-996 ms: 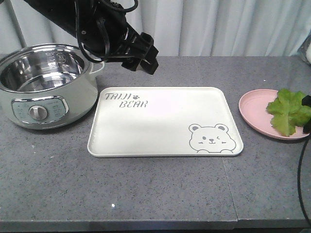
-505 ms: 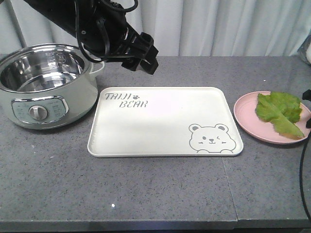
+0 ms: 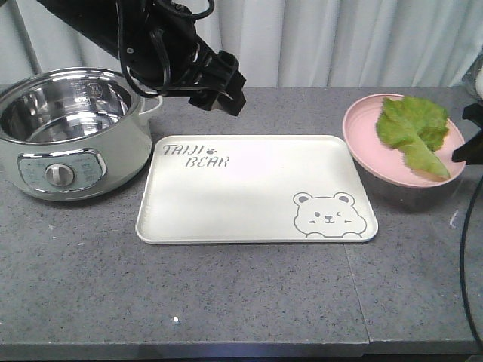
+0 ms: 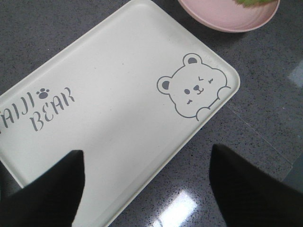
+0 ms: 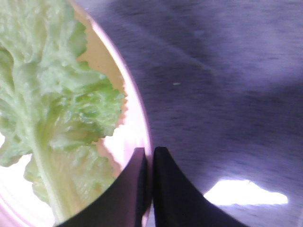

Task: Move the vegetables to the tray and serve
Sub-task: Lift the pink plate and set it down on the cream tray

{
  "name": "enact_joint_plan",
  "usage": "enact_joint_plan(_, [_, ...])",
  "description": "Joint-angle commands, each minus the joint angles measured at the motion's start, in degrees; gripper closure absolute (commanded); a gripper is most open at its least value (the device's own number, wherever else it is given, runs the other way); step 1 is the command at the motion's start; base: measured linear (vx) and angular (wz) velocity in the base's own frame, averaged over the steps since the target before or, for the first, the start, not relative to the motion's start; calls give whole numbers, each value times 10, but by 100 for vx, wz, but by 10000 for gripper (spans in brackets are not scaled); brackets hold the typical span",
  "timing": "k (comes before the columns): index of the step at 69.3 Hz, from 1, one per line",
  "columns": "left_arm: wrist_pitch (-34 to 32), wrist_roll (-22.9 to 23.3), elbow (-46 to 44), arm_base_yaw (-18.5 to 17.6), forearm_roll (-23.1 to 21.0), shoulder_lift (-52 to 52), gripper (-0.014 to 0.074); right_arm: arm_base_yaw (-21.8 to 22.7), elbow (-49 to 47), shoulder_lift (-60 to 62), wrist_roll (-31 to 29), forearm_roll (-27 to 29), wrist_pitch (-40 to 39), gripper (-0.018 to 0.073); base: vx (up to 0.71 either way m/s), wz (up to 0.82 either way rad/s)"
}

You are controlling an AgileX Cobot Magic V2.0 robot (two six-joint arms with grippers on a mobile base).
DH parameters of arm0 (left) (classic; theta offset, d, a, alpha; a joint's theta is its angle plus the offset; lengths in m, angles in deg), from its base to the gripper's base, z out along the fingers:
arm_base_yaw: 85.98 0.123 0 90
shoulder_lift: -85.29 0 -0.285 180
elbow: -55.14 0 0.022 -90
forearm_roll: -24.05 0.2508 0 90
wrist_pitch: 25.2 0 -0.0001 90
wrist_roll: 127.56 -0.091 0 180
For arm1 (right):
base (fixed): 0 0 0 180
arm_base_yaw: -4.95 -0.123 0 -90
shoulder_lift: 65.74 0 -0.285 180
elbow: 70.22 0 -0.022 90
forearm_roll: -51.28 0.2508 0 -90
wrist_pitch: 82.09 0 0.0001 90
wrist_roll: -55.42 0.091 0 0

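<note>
Right wrist: tool on plate rim

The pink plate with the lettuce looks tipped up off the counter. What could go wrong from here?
1. The right gripper pinches the pink plate only by its thin rim, so the plate might slip or swing loose.
2. The plate is tilted and mostly beside the tray, not over it; the loose lettuce leaf could slide off onto the grey counter.

Front and left-wrist views share the tray.
</note>
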Motion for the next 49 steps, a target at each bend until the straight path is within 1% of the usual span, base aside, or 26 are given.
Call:
enact_joint_plan(1, [-9, 12, -15, -4, 0, 26, 62, -37, -18, 35, -40, 62, 12, 563, 0, 0])
enact_joint_plan(10, [-9, 23, -15, -4, 29, 26, 62, -101, -18, 35, -47, 61, -1, 561, 0, 0])
enact_joint_plan(21, [-9, 49, -15, -4, 69, 26, 62, -183, -18, 34, -47, 61, -48, 561, 0, 0])
enact_joint_plan(26, [-9, 50, -15, -4, 86, 26, 62, -219, -18, 33, -47, 60, -71, 561, 0, 0])
enact_joint_plan(32, [-9, 62, -15, -4, 106, 26, 62, -260, -18, 27, -50, 46, -97, 561, 0, 0])
enact_joint_plan(41, [-9, 83, -15, -4, 139, 26, 62, -304, -18, 7, -49, 23, -126, 559, 0, 0])
enact_joint_plan(45, [-9, 91, -15, -4, 145, 26, 62, -316, -18, -2, -43, 16, -138, 554, 0, 0])
enact_joint_plan(49, [-9, 94, -15, -4, 145, 26, 62, -318, -18, -10, -41, 16, -147, 544, 0, 0])
